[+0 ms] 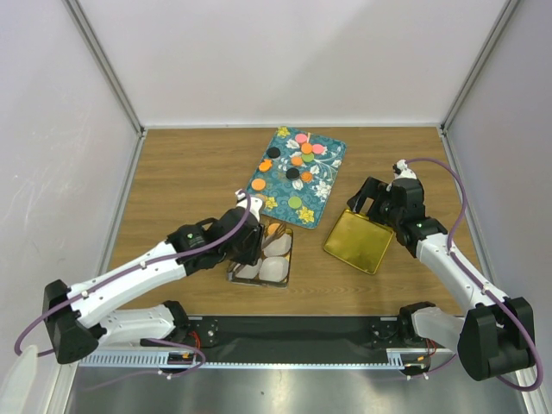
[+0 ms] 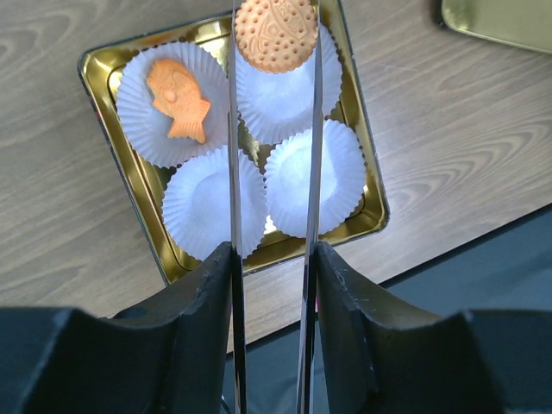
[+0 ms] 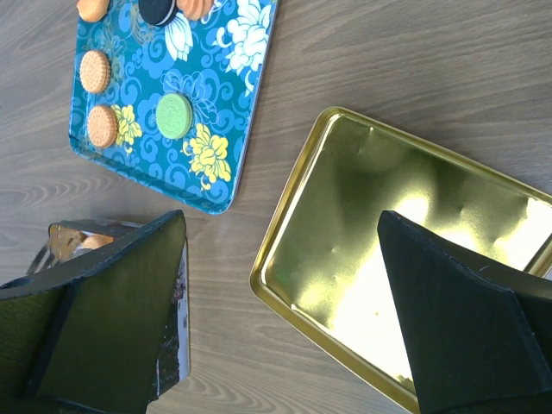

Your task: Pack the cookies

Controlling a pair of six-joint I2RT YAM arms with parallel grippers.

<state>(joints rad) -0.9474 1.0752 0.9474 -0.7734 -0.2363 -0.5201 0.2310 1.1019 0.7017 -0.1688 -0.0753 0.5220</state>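
left claw (image 2: 274, 24) clamped on orange cookie (image 2: 277, 39) above tin (image 2: 366, 177), right claw (image 3: 283, 222) spread wide, empty, over lid (image 3: 362, 177) right of tin

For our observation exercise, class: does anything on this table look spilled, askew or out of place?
Nothing is spilled or damaged. The teal tray lies askew to the edge of the table, and the gold lid lies upturned, also askew, apart from the tin.
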